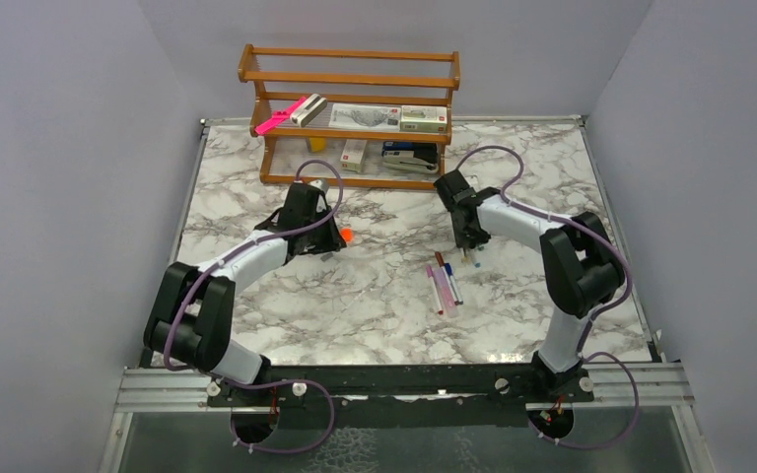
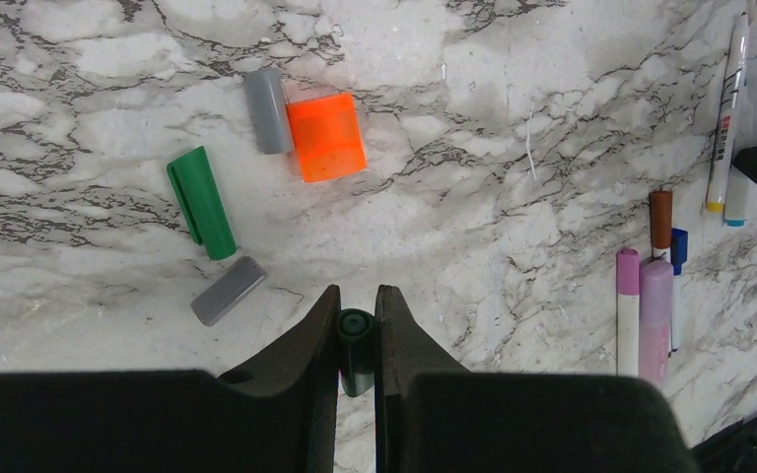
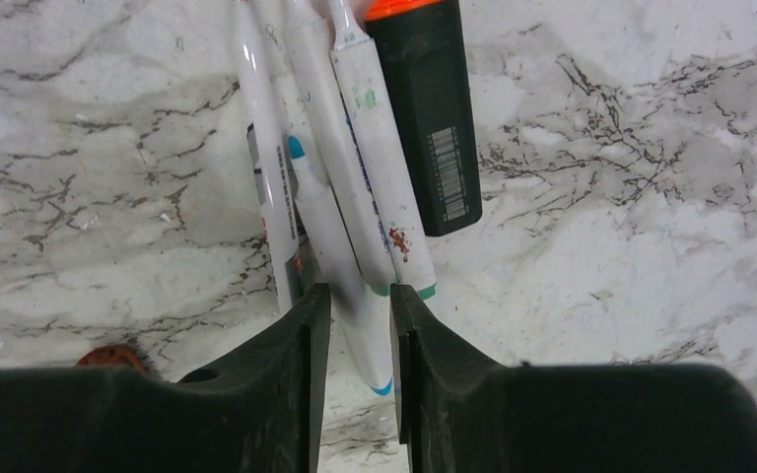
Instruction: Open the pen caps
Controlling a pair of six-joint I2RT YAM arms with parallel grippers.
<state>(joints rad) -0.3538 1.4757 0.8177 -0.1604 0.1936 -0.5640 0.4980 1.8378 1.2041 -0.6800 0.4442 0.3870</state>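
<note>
high rear overview; two close wrist views down onto shared table point(image 1: 375, 315)

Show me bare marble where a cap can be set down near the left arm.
Free: the stretch between the orange cap and the capped pens, and the near-edge marble. Crowded: around the green cap and grey caps, and the white pens below the right fingers.

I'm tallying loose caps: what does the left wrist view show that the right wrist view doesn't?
Left wrist only: orange cap, a grey cap beside it, green cap, second grey cap, and the left gripper shut on a dark green cap. Right wrist only: the barcode on the black highlighter, and that the right gripper has its jaws slightly apart. Both: marble table and the uncapped white-barrelled markers.
</note>
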